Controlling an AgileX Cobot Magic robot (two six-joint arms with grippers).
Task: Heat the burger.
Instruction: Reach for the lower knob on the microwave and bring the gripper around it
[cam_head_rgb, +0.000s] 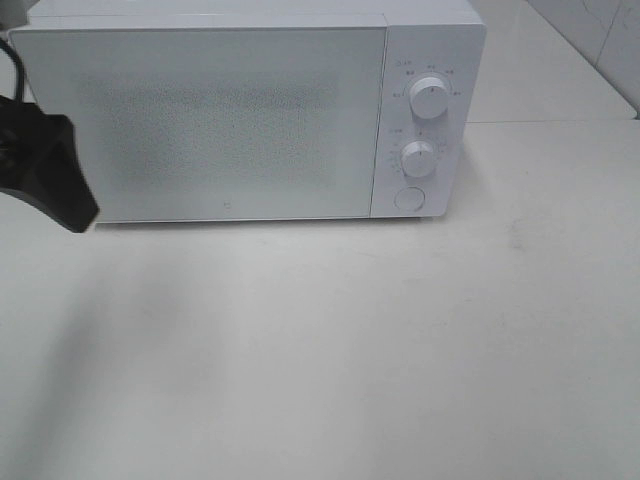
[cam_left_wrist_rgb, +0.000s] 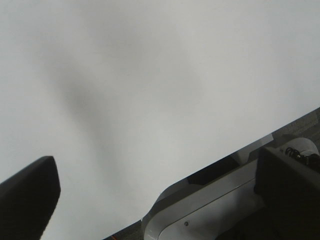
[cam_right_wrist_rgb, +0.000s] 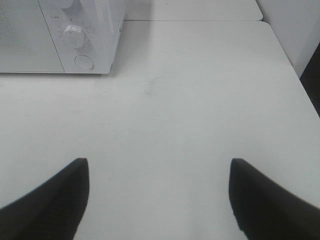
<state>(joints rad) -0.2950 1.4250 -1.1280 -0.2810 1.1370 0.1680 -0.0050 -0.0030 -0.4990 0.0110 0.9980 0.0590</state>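
My right end effector (cam_right_wrist_rgb: 159, 200) hangs released over the white bench (cam_right_wrist_rgb: 200, 100), its fingers wide apart with nothing between them. My left end effector (cam_head_rgb: 50, 170) is released too, near the microwave (cam_head_rgb: 200, 120), whose door is shut. No view shows the burger, so I cannot tell where it is
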